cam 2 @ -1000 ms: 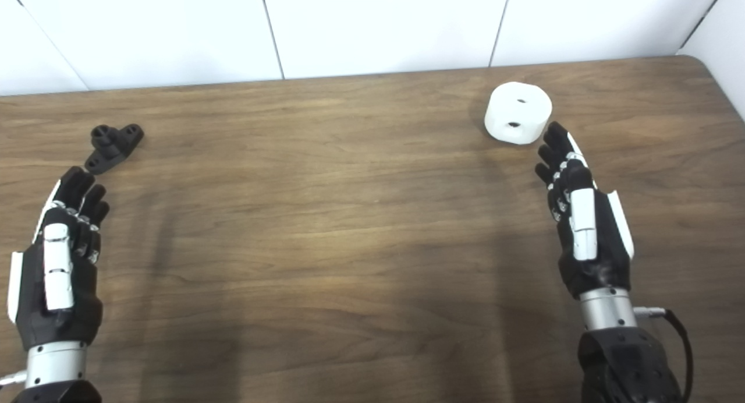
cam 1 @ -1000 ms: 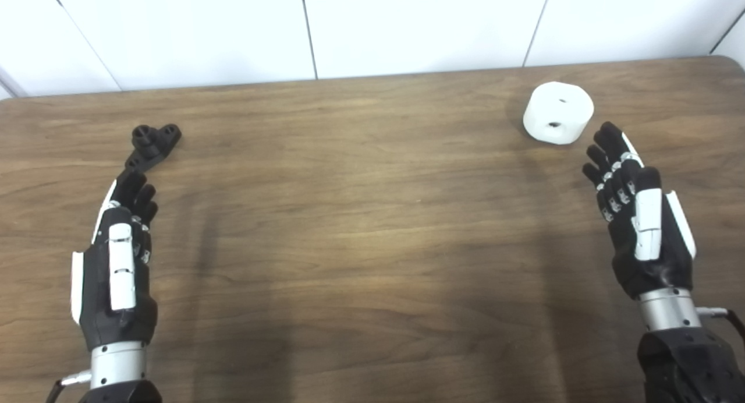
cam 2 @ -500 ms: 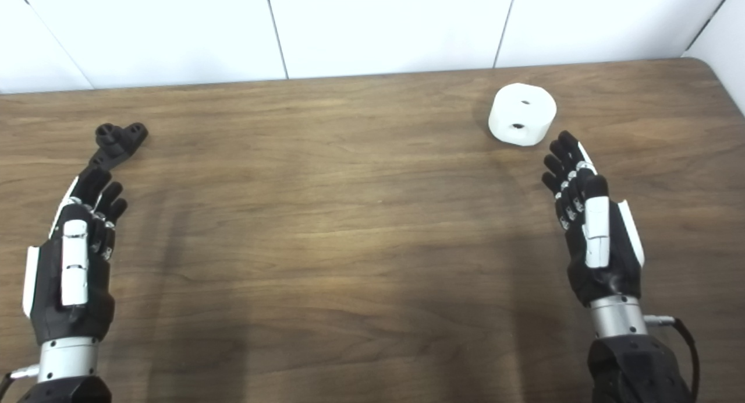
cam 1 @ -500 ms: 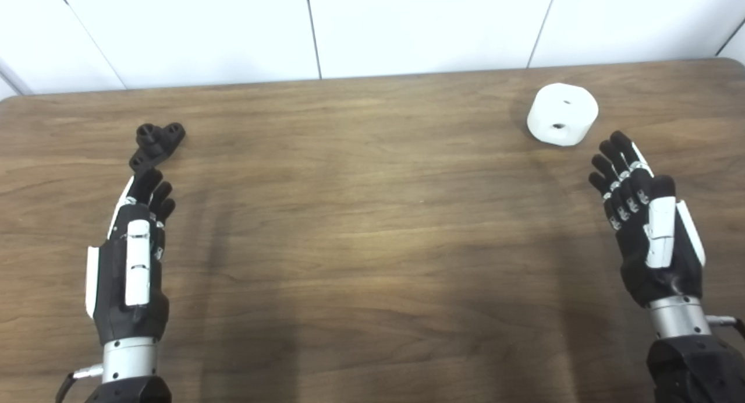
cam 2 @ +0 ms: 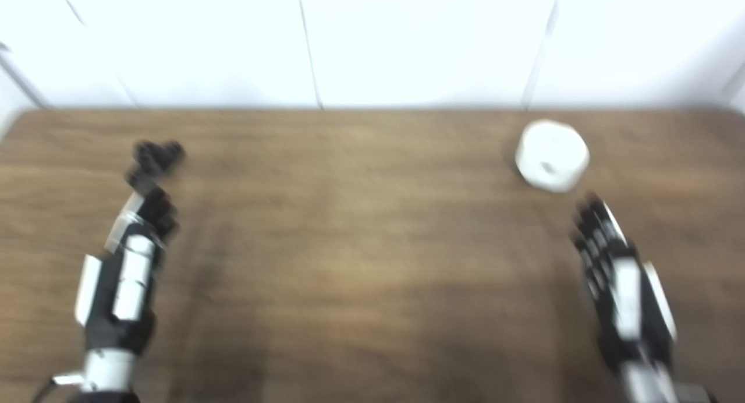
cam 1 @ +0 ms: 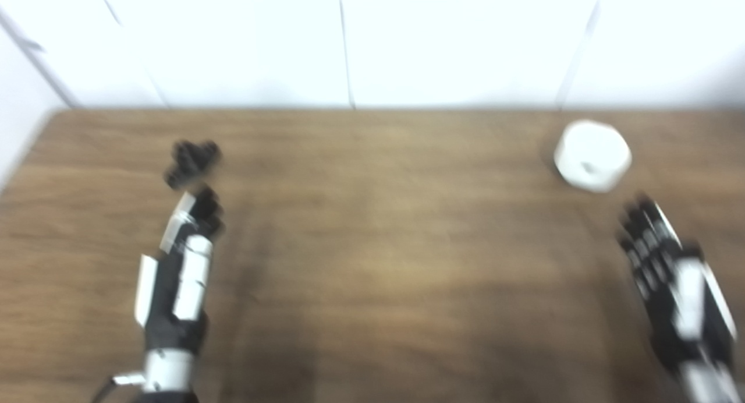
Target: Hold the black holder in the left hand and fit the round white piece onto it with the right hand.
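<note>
Nothing has yet been picked up: the black holder (cam 1: pixel 192 161) lies on the table (cam 1: pixel 372 263) just beyond the empty, open-fingered left hand (cam 1: pixel 177 275), and the round white piece (cam 1: pixel 592 154) sits untouched near the open right hand (cam 1: pixel 675 286), so grasping and fitting are left.

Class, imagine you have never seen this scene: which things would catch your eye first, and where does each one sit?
The round white piece stands out brightest, far right on the brown table, just beyond the right hand. On the far left lies the black holder, right at the fingertips of the left hand. Both pictures are blurred.
</note>
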